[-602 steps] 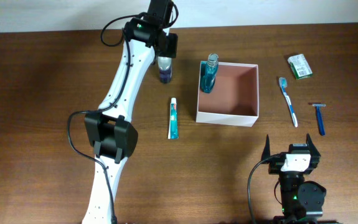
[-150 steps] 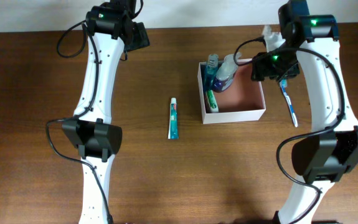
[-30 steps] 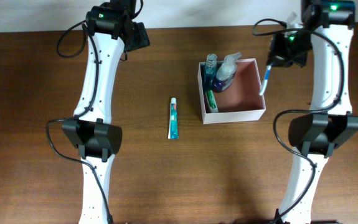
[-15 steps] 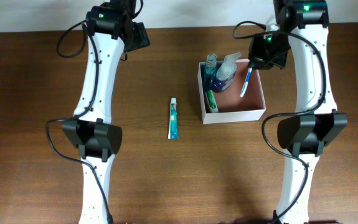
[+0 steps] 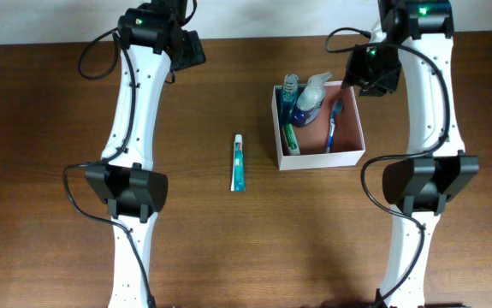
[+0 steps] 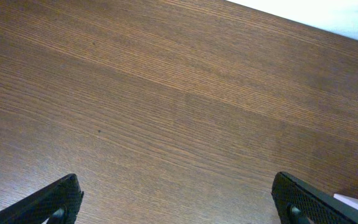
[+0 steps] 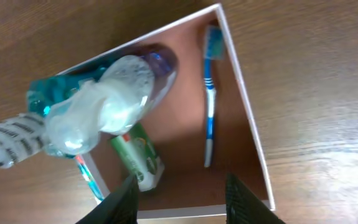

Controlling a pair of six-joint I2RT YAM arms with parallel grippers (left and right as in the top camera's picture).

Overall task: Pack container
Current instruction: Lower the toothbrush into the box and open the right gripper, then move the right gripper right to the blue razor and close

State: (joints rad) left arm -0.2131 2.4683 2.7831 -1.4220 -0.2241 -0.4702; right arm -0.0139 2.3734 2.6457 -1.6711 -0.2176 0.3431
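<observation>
The container [image 5: 323, 159] is a white-walled box with a pinkish-brown inside [image 7: 182, 134], standing right of the table's centre. In it stand a blue bottle [image 5: 290, 96] [image 7: 38, 106] and a clear spray bottle [image 5: 311, 96] [image 7: 113, 96]. A green-and-white packet [image 5: 290, 137] [image 7: 138, 155] and a blue toothbrush [image 5: 332, 128] [image 7: 210, 93] lie in it too. My right gripper [image 5: 372, 75] [image 7: 185, 205] hovers over the box's back right corner, open, with nothing between its fingers. My left gripper [image 5: 192, 50] [image 6: 179, 211] is open wide over bare wood at the back left.
A blue-and-white toothpaste tube [image 5: 239, 162] lies on the brown wooden table [image 5: 74, 188], left of the box. Both white arms rise from the table's near edge and reach toward the back.
The right gripper has carried the toothbrush left over the box and opened; the toothbrush now lies inside along the right wall. The left arm has moved left and opened its gripper wider.
</observation>
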